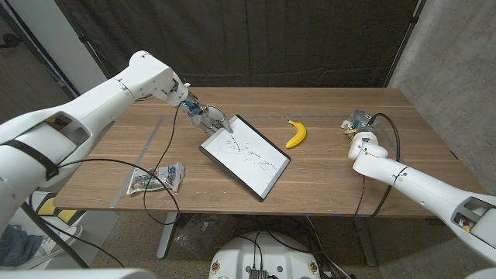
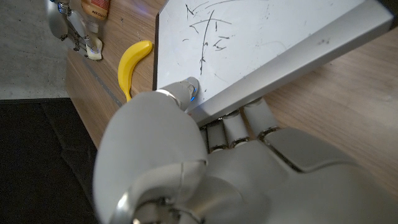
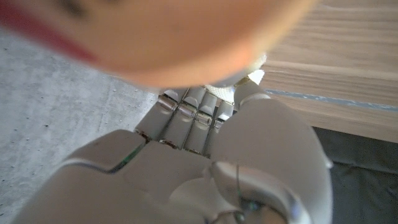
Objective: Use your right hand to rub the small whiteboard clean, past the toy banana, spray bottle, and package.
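Observation:
The small whiteboard [image 1: 246, 156] [image 2: 249, 37], white with black scribbles and a dark frame, lies at an angle at the table's middle. My left hand [image 1: 205, 118] [image 2: 205, 162] grips its far left corner, thumb on top and fingers under the edge. The yellow toy banana [image 1: 296, 134] [image 2: 132, 59] lies just right of the board. Far right, my right hand [image 1: 358, 132] [image 3: 205, 162] is closed around the orange spray bottle [image 3: 186, 37] [image 2: 96, 7], which is blurred and very close in the right wrist view. The package [image 1: 157, 180] lies near the front left edge.
The wooden table [image 1: 349, 186] has bare surface between the banana and my right hand and along the front right. Black cables hang off the front left edge beside the package. A dark curtain hangs behind the table.

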